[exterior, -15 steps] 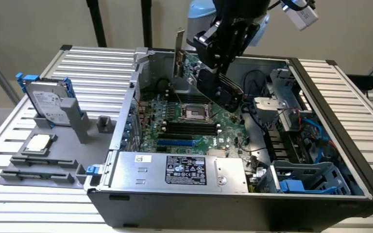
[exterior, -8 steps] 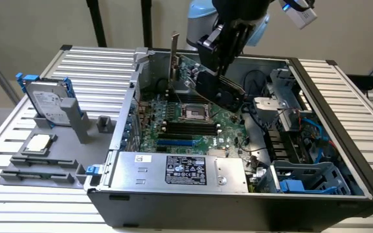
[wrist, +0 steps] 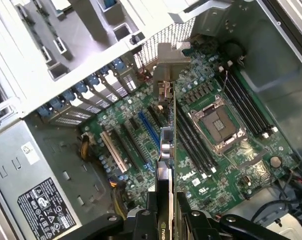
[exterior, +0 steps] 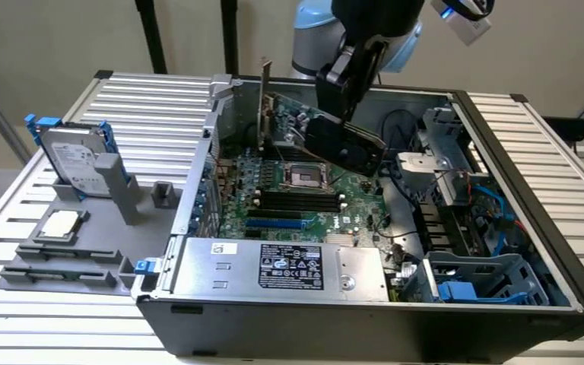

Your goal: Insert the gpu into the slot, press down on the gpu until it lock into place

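Note:
My gripper is shut on the gpu, a flat black card on a green board with a silver bracket at its end. I hold it tilted in the air over the open computer case, above the motherboard. In the wrist view the gpu appears edge-on, running away from my fingers, which clamp it from both sides. The bright-blue slot lies bare on the motherboard, nearer the power supply than the card. In the wrist view the slot sits just beside the card's edge line.
A silver-labelled power supply box fills the case's near side. The CPU socket and black memory slots lie beside the card. Cables and a blue drive cage crowd the exterior view's right. A hard drive stands outside on the table.

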`<state>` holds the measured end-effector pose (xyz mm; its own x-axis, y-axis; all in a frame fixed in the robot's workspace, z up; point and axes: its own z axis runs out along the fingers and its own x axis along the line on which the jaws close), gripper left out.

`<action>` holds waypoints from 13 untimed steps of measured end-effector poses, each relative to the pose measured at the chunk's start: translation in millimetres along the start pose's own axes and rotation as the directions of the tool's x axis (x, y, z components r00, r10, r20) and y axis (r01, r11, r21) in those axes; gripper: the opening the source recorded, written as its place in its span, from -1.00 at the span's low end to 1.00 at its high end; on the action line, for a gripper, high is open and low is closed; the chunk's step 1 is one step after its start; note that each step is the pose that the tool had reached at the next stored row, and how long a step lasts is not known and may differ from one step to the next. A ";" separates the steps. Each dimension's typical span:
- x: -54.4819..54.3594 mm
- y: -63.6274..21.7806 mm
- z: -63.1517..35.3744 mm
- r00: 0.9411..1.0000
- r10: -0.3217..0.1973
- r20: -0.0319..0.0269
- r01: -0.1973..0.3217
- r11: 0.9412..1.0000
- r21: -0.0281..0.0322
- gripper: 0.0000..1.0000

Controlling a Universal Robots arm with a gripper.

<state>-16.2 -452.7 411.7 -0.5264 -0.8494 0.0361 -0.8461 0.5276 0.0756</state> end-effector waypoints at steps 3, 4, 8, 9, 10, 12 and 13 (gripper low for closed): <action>-0.1 -0.2 2.9 0.999 -0.054 -0.001 0.054 0.999 0.001 -0.48; -0.1 -0.3 3.8 0.997 -0.073 0.000 0.073 0.997 0.001 -0.48; -0.1 -0.4 6.4 0.990 -0.142 0.009 0.142 0.990 -0.003 -0.48; -0.1 -0.4 7.0 0.987 -0.158 0.013 0.158 0.987 -0.005 -0.48; -0.1 -0.5 7.7 0.985 -0.175 0.017 0.175 0.985 -0.007 -0.48; -0.2 -0.5 8.7 0.978 -0.206 0.024 0.207 0.978 -0.010 -0.48; -0.2 -0.5 9.2 0.975 -0.222 0.028 0.222 0.975 -0.011 -0.48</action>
<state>-16.4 -452.7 402.5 -0.3276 -0.9448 -0.0099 -0.9410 0.3254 0.0927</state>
